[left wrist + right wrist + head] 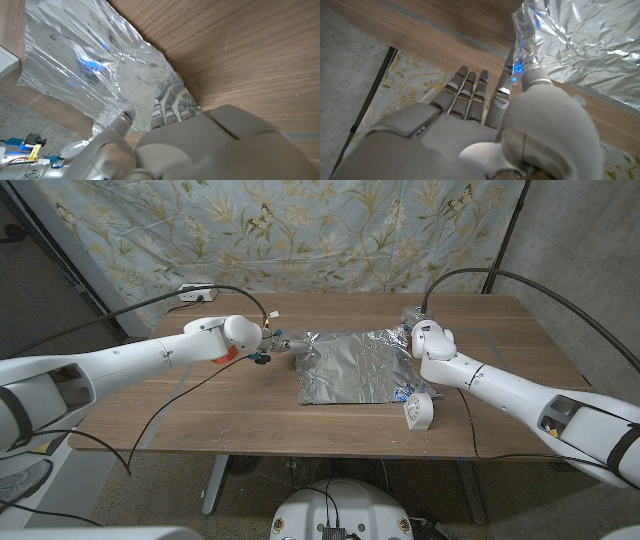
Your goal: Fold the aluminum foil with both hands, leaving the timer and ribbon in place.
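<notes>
The crinkled aluminum foil lies spread across the middle of the table. My left hand is at its far left corner, and the thumb and the fingers are open at its edge. At the far right corner, my right hand pinches a raised tip of foil between thumb and fingers. A white timer stands at the foil's near right corner, with a bit of blue ribbon beside it.
A wall socket box with a black cable sits at the table's back left. Cables hang from both arms over the table. Bare wood lies to the left of the foil and along the front edge.
</notes>
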